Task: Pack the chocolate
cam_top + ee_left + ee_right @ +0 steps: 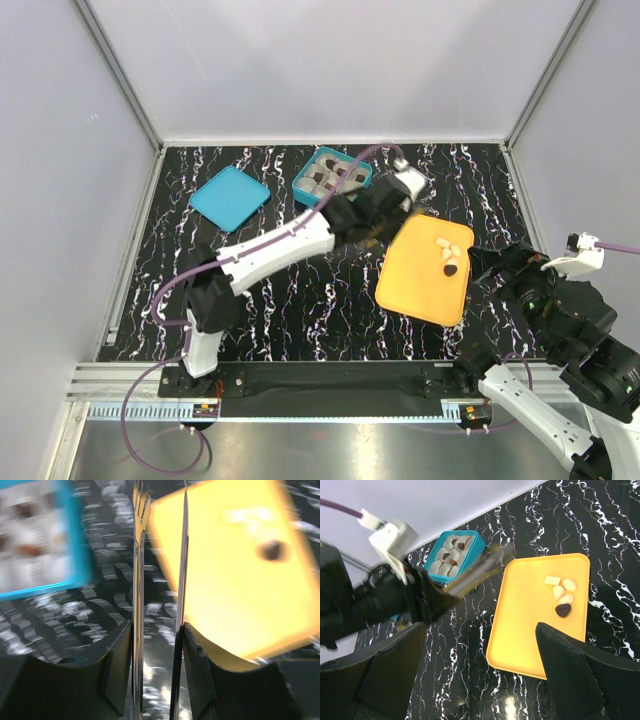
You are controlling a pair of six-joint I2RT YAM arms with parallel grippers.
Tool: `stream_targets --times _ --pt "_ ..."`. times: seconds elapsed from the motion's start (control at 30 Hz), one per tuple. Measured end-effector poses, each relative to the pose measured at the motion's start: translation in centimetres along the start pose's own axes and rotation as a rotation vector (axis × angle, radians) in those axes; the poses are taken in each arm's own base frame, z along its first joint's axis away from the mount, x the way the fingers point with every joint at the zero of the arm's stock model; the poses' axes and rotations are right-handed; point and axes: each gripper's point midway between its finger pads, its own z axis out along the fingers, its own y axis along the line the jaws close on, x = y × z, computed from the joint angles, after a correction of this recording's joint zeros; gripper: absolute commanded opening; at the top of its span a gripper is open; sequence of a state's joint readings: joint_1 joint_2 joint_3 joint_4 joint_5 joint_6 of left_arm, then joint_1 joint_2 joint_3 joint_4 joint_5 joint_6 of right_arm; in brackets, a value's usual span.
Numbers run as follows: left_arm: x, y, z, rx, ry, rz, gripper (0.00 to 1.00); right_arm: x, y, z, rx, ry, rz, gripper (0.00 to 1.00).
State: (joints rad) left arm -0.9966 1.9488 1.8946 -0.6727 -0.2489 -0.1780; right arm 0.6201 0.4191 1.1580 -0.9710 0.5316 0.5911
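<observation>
L gripper part-open, empty, between box and tray. Chocolate on tray, to my right; R gripper wide apart, farther.

Bright even light; left-wrist view motion-blurred, tabletop glare

Tray taken as landmark. Chocolate pieces lay on tray, clustered toward far right corner. Box of paper cups sat beyond tray, to left. Lid lay further left of box. Left gripper hung just beside tray's left far edge; right gripper stood right of tray.
</observation>
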Motion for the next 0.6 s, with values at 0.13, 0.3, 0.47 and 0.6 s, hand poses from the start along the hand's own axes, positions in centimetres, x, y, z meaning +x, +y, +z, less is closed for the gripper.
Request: stream_targets --times 0.13,0.3,0.47,0.6 --pt "1.7 -7.2 -0.8 0.117 0.011 0.072 0.49 0.0 0.0 -0.2 0.0 0.002 0.008 1.0" --pt "3.9 -10.5 -0.2 0.161 0.049 0.095 0.5 -0.4 -0.2 -0.9 -0.011 -0.013 0.028 1.0" --pt "5.4 -11.3 1.5 0.159 0.08 0.094 0.54 -0.6 -0.4 -1.4 -0.018 -0.021 0.043 1.0" --pt "7.1 -11.8 2.9 0.152 0.118 0.11 0.54 -0.6 -0.5 -1.4 -0.016 -0.018 0.042 1.0"
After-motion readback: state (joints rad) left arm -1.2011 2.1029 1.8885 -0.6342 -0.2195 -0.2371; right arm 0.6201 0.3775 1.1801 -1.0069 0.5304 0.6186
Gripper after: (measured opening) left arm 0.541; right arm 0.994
